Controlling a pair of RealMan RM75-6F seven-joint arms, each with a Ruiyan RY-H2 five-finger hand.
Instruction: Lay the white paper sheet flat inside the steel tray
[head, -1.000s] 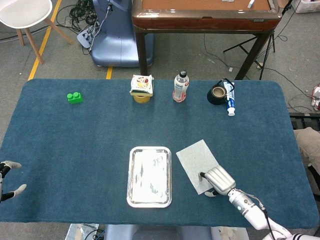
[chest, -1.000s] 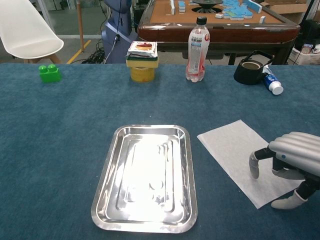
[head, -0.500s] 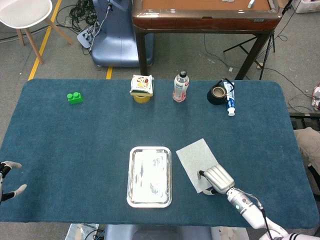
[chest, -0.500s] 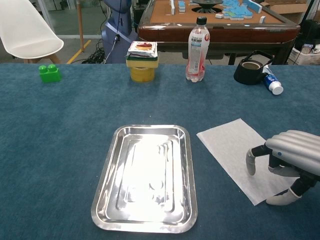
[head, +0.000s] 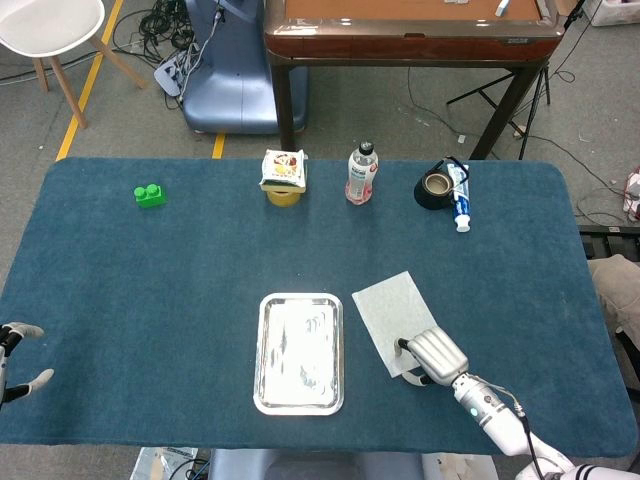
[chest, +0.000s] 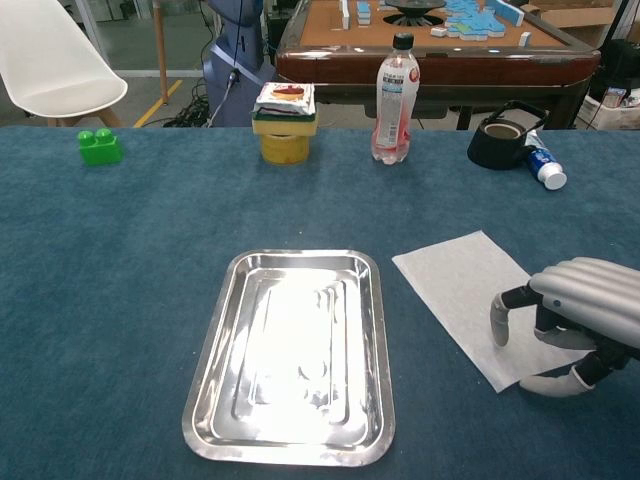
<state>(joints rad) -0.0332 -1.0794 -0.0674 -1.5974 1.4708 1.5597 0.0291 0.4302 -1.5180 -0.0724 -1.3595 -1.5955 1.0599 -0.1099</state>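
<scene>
The white paper sheet (chest: 455, 290) is lying flat on the blue felt-like counter (chest: 120, 260), just right of the steel tray (chest: 290, 355) and not touching it. It's a thin matte rectangle sitting skewed, so 1 corner is pointing toward the far side. The tray is a shiny rounded-corner rectangle with a raised rim and shallow stepped ridges inside, throwing back a lot of glare.

The right hand (chest: 570, 320) is sitting on the near right corner of the sheet. It's got a smooth silvery ribbed shell, with the fingers (chest: 498, 322) curled downward over the paper and a pale thumb tip sticking out just past the paper's near edge. I honestly can't tell if it's actually pinching the sheet or just resting on it. The left hand (head: 15, 358) is only peeking in at the near left edge of the head view, fingers spread apart and holding nothing.

Along the far side there's a green plastic block (chest: 98, 146) with 2 studs, a yellow round tub (chest: 284, 145) with a flat packet stacked on it, a clear bottle (chest: 395, 100) with pinkish liquid and a black cap, and a black roll of tape (chest: 502, 143) with a white-capped tube (chest: 542, 165) lying beside it.
</scene>
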